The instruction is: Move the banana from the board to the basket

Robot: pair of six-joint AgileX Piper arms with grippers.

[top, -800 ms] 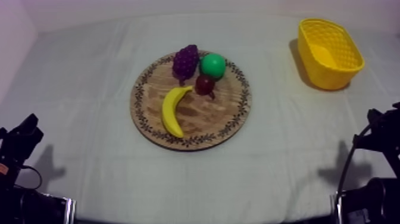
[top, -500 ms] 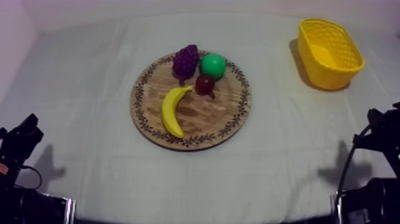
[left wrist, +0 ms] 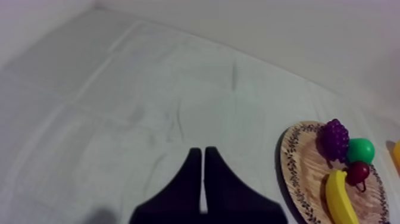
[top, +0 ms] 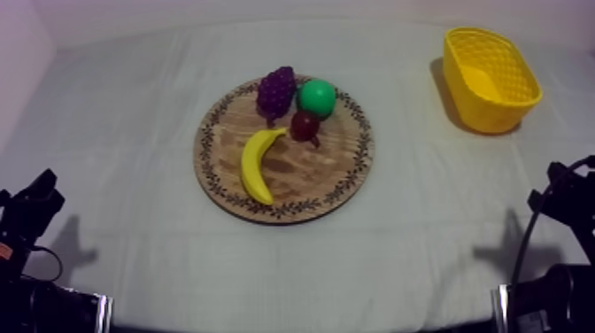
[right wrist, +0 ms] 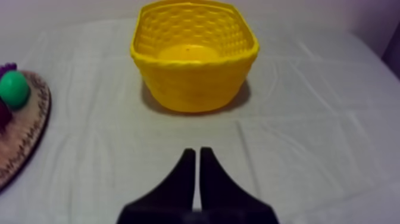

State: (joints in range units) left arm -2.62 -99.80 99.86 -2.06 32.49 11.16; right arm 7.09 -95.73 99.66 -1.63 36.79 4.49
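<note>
No writing, label, brand, number or sign could be read anywhere; the wooden board (top: 204, 151) carried only a dark ornamental rim pattern.

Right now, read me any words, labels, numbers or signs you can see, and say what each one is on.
None: no text can be read anywhere.
The wooden board carries only a leafy pattern round its rim, not letters.
The yellow basket and the banana are unmarked.

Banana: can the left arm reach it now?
Probably yes: the banana lies uncovered on the left half of the wooden board, and only bare cloth lies between it and the shut left gripper.
</note>
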